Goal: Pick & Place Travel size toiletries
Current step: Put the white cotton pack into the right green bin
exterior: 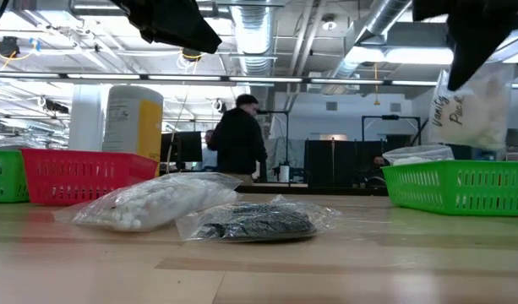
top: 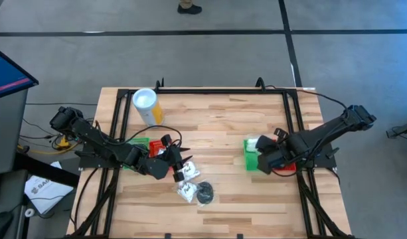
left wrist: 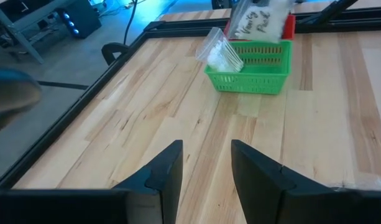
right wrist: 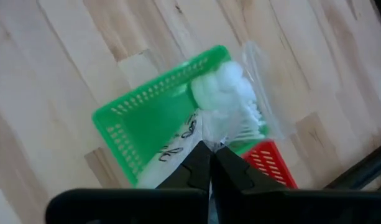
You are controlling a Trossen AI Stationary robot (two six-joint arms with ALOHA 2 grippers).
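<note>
My right gripper (right wrist: 210, 155) is shut on a clear bag (exterior: 474, 105) with handwriting and white cotton inside, held over the green basket (top: 251, 154) at the table's right. Another clear bag (left wrist: 221, 55) sticks out of that basket over its rim. Three more bags lie flat on the wood near the middle of the table: two white ones and one of black pieces (exterior: 254, 221). My left gripper (left wrist: 206, 171) hovers open above the table beside them (top: 187, 170), with nothing between its fingers. My right gripper pinches the bag's upper edge (right wrist: 206, 138) between its two shut fingers, coming from above and slanting down. The bag hangs below the fingers, upright and slack, with its lower end (exterior: 461, 139) clear above the green basket.
A red basket (top: 284, 169) stands against the green one on the right. At the left are a red basket (exterior: 85, 176), a green one (exterior: 5, 176) and a tall yellow cylinder with a white top (top: 147, 106). A person (exterior: 237, 139) stands beyond the far edge.
</note>
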